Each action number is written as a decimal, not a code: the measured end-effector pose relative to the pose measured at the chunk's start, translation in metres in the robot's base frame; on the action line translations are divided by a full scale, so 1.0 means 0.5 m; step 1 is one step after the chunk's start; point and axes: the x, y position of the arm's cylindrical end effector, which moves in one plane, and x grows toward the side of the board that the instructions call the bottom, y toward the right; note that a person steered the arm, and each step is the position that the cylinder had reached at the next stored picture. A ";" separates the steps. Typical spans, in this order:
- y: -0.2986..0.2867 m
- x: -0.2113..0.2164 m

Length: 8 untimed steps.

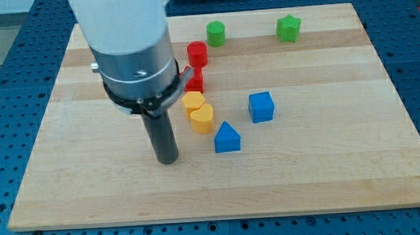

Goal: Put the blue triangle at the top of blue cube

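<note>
Camera view shows my tip (168, 160) resting on the wooden board (328, 176), left of the blue triangle (227, 137) with a clear gap between them; the arm carries no claw, only the dark rod, so there is nothing spread or pinched to report. The blue triangle lies near the board's middle, below and to the left of the blue cube (261, 106), close to it but not touching. Just left of the triangle sit two yellow blocks (198, 111), touching each other, the lower one heart-shaped. Above them stand a red block (196, 80) and a red cylinder (197, 54). Near the view's top are a green cylinder (216, 33) and a green star (289, 28), well apart.
</note>
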 end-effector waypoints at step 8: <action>0.267 -0.096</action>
